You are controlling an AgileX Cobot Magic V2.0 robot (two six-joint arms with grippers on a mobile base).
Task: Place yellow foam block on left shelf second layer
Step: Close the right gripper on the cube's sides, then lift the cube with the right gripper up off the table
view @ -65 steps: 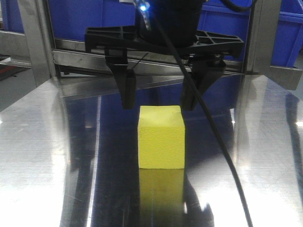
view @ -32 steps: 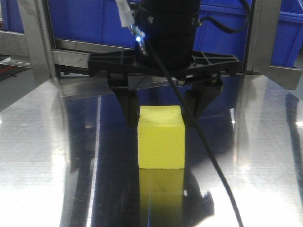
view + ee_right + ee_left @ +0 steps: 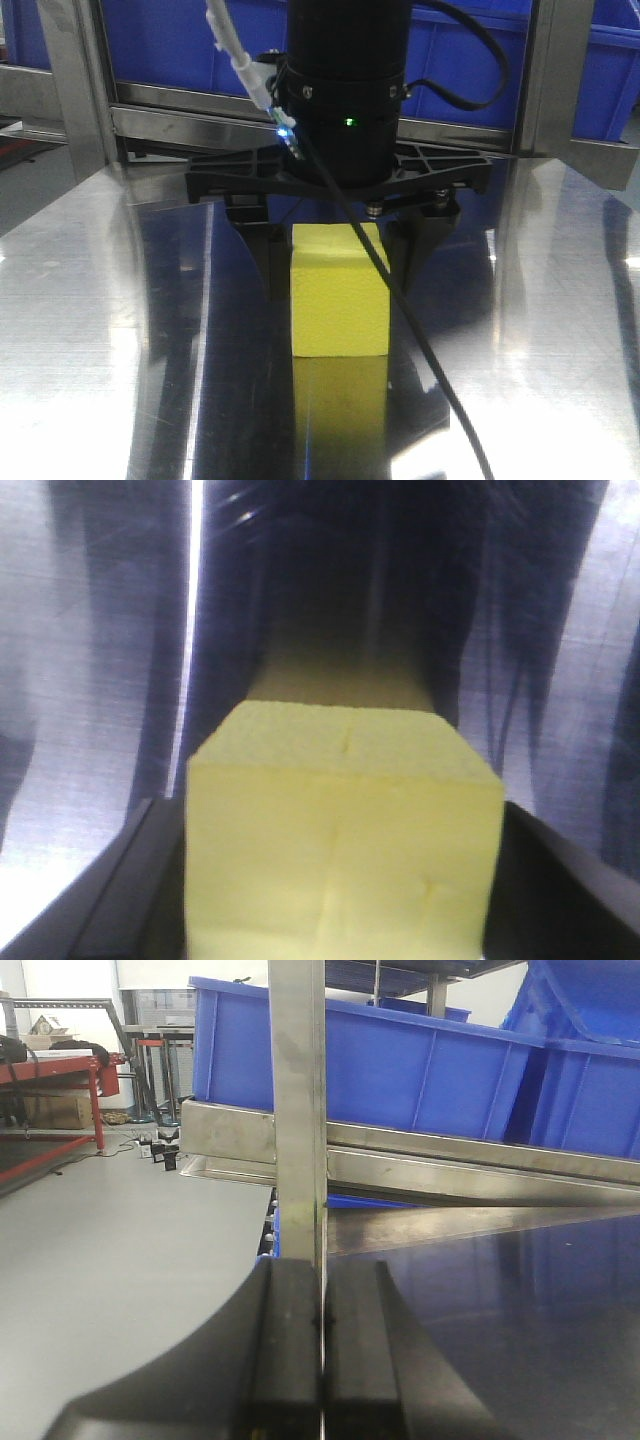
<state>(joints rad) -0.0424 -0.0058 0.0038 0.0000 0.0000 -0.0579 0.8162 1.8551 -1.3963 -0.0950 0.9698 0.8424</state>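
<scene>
The yellow foam block (image 3: 340, 305) stands on the shiny metal surface (image 3: 100, 330), centre of the front view. My right gripper (image 3: 340, 262) is lowered over it from behind, jaws open, with one black finger (image 3: 277, 262) on each side of the block, close to its faces. In the right wrist view the block (image 3: 340, 820) fills the space between the fingers (image 3: 125, 905) of my right gripper (image 3: 340, 900). My left gripper (image 3: 322, 1350) is shut and empty, facing a steel shelf post (image 3: 298, 1110).
Blue plastic bins (image 3: 180, 40) sit on a steel rack behind the block, with upright posts (image 3: 70, 90) at left and right. A black cable (image 3: 420, 350) hangs from the arm across the block's front right. More blue bins (image 3: 420, 1070) show in the left wrist view.
My right gripper has come down over the block, from just above and behind it to straddling its sides. The block has not moved.
</scene>
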